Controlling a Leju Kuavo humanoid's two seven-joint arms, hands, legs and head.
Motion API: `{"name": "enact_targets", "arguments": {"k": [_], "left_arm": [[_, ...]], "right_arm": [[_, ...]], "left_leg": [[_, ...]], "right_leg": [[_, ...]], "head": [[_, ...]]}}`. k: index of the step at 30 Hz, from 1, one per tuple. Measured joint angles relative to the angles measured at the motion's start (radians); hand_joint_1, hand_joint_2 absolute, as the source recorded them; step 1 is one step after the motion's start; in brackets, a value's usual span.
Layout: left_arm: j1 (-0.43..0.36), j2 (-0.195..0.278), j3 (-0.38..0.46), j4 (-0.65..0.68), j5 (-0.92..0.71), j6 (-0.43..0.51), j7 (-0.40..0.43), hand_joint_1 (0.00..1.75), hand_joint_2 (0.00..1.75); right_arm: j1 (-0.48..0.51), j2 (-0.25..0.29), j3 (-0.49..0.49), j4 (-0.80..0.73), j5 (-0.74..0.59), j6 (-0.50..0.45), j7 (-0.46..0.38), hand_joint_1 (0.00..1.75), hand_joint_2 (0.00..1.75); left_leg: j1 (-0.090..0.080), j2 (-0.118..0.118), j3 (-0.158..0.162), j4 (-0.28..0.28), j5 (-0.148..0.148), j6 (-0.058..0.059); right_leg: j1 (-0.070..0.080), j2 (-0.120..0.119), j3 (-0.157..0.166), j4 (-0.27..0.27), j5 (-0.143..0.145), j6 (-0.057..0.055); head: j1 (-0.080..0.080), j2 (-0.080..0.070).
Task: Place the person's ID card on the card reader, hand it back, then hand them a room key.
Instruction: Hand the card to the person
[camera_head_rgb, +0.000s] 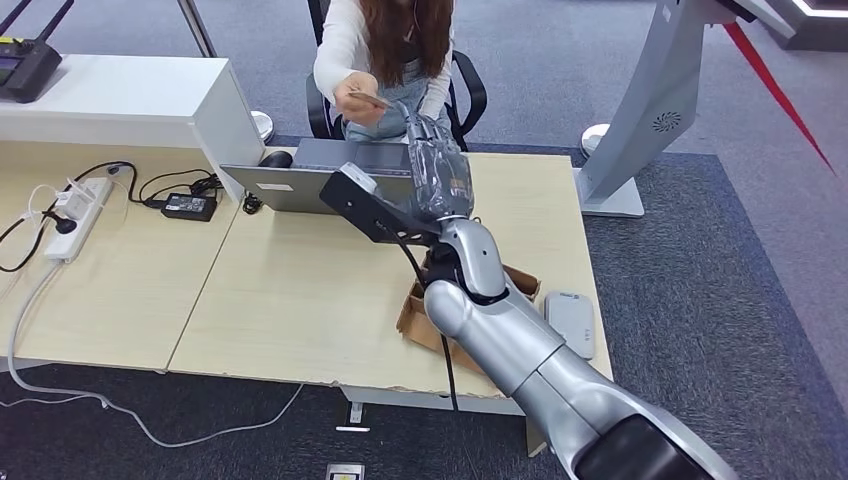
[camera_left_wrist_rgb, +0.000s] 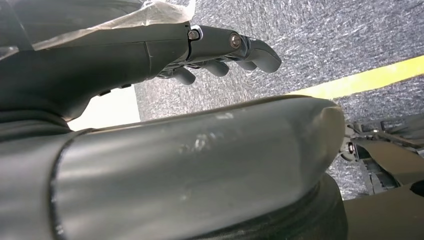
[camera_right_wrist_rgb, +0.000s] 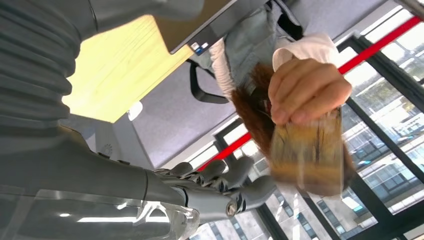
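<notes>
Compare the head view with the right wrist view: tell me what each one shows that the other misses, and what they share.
Head view alone: the card reader lying near the table's right edge, the cardboard box beside the arm, the power strip and adapter on the left, and the seated person's chair.

Right wrist view alone: windows and a red bar behind the person, and a close look at the card's face, though blurred.

Both: the person's hand holding out the ID card, the right hand reaching toward it, fingers apart, not yet gripping it, plus the laptop.
</notes>
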Motion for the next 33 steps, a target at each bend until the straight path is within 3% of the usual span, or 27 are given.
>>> {"name": "enact_targets", "arguments": {"k": [1,5,11,26,33], "left_arm": [[0.0,0.0,0.0,0.0,0.002,0.001,0.0,0.0,0.0],[0.0,0.0,0.0,0.0,0.007,0.004,0.0,0.0,0.0],[0.0,0.005,0.0,0.0,0.018,0.009,0.0,0.0,0.0],[0.004,0.022,0.001,0.0,0.038,0.019,-0.002,0.0,0.0],[0.007,0.023,0.003,0.0,0.054,0.028,0.0,0.0,0.0]], "right_arm": [[0.001,0.002,0.001,-0.011,-0.008,-0.001,-0.001,0.0,0.0],[0.008,0.009,0.008,-0.061,-0.038,-0.018,-0.03,0.0,0.0],[0.029,0.019,0.018,-0.112,-0.09,-0.06,-0.139,0.0,0.0],[0.179,-0.017,0.023,-0.523,-0.161,-0.075,-0.218,0.0,0.0],[0.304,-0.109,-0.007,-0.681,-0.211,-0.089,-0.216,0.0,0.0]], "left_leg": [[0.0,0.0,0.0,0.0,0.0,0.0],[0.0,0.0,0.0,0.0,0.0,0.0],[0.0,0.0,0.0,0.0,0.0,0.0],[0.0,0.0,0.001,0.0,0.0,0.0],[0.0,0.001,0.001,0.0,-0.001,0.0]], "right_leg": [[0.0,0.0,0.0,0.0,0.0,0.0],[0.0,0.0,0.0,0.0,0.0,0.0],[0.0,0.0,0.0,0.0,0.0,0.0],[0.0,0.0,0.0,0.0,0.0,0.0],[0.0,0.0,0.0,-0.001,0.0,0.0]], "head": [[0.0,0.0],[0.0,0.0],[0.0,0.0],[0.0,0.0],[0.0,0.0]]}}
